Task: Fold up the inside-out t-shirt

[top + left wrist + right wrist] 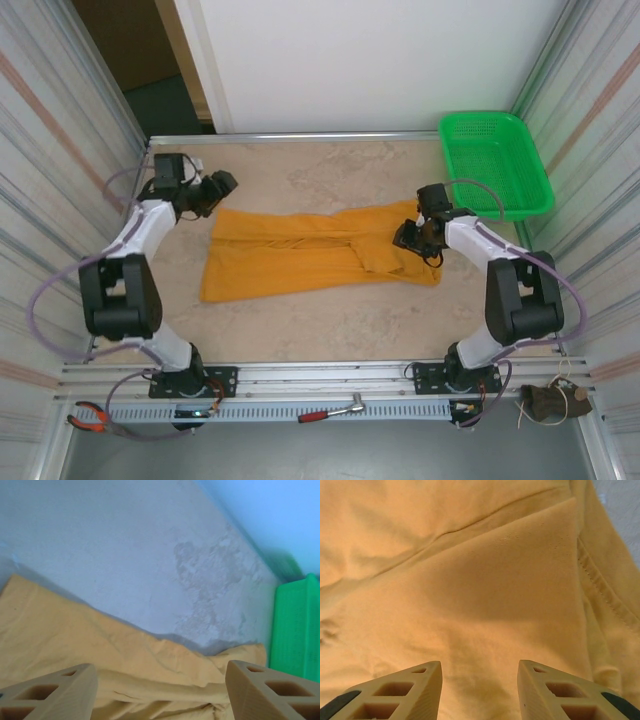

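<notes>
Beige, mottled tabletop fills an enclosure with striped side walls and a white panel at the far end. A green basket sits in the far right corner. The inside-out t-shirt lies flat across the middle of the table as a long orange band running left to right. It shows only plain orange cloth, with several lengthwise creases and a bunched fold toward its right end.

The left gripper hangs at the far left, just beyond the shirt's far left corner and over bare table. In the left wrist view its two tan fingers stand wide apart with nothing between them. Beyond them are the shirt's rumpled far edge, the pale tabletop and the side of the green basket at the right.

The right gripper is over the shirt's right end, low above the bunched fold. The right wrist view shows its fingers spread, with a clear gap between them, and smooth orange cloth below that they do not pinch. A stitched hem runs down the right side of that view.

On the near rail lie red-handled pliers at the left and a ratchet wrench near the middle.
</notes>
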Tool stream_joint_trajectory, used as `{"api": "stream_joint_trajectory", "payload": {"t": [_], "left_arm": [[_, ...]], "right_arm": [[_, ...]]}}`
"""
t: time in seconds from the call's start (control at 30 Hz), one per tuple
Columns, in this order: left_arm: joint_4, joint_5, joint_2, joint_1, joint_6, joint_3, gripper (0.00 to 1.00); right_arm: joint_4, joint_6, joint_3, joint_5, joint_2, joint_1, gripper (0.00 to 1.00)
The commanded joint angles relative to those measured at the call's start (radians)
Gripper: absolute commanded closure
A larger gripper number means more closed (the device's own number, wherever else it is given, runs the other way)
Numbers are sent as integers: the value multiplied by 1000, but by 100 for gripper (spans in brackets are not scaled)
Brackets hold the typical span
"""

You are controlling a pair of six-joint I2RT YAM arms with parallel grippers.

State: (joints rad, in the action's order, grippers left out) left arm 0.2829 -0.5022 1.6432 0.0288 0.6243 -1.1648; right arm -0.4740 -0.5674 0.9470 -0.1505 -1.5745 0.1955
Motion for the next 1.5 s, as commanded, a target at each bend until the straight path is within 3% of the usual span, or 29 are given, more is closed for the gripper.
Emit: {"api": "stream_joint_trajectory", "payload": {"t": [0.0, 0.27, 0.5, 0.6, 0.73, 0.9, 1.03, 1.17, 1.47], "left_arm": [[0, -30, 77, -36, -16, 42, 31], [-64, 74, 90, -71, 33, 218, 31], [-56, 118, 120, -53, -1, 223, 31], [-46, 108, 126, -47, -40, 175, 31], [24, 64, 97, -49, -94, 62, 31], [91, 27, 2, -69, -120, 8, 31], [109, 23, -60, -109, -128, 40, 30], [89, 30, -96, -145, -114, 103, 30], [46, 24, -123, -165, -90, 200, 30]], "right_arm": [[20, -61, -24, 18, -45, -1, 55], [-4, -206, -189, 46, 47, 7, 52], [-14, -356, -361, 75, 254, 60, 50], [-45, -338, -337, 78, 329, 56, 49], [-125, -182, -180, 116, 361, -16, 39], [-129, 4, -53, 44, 305, -192, 24], [-52, 95, -15, -117, 178, -290, 19], [-8, 129, 8, -232, 43, -317, 18], [48, 131, -28, -276, -66, -317, 18]]}}
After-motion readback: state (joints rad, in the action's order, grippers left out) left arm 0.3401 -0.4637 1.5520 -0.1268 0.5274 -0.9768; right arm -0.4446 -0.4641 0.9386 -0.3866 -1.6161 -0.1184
